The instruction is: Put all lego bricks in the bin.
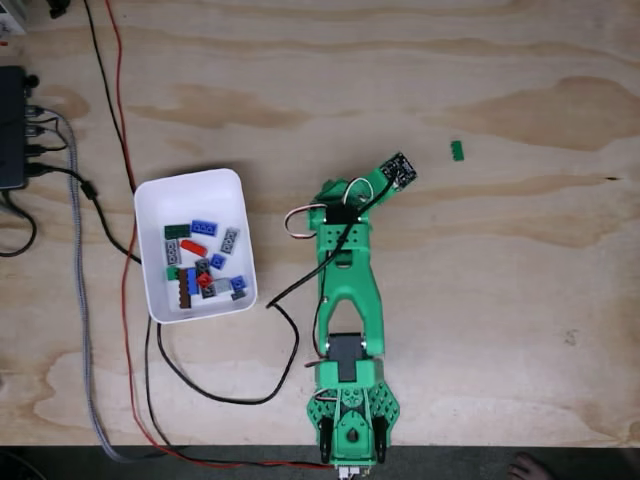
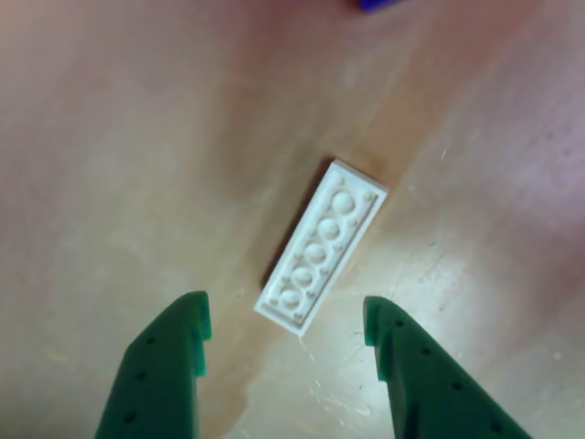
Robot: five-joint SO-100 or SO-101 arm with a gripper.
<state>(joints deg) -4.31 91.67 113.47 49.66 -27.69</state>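
Plywood formed the table (image 1: pixel 480 300). Over it the green hand (image 2: pixel 288 320) hung, fingers (image 2: pixel 164 366) partly open. A white plate (image 2: pixel 320 245) lay underside up just beyond and between the fingertips, untouched. Farther off, one green brick (image 1: pixel 457 150) sat alone, and the white bin (image 1: pixel 160 195) held most of the other lego bricks (image 1: pixel 203 262). No writing was readable.

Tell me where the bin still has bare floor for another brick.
The bin's upper-left floor is bare, above the grey and blue bricks. The lower half is crowded. The partly open gripper hovers beside a white plate.
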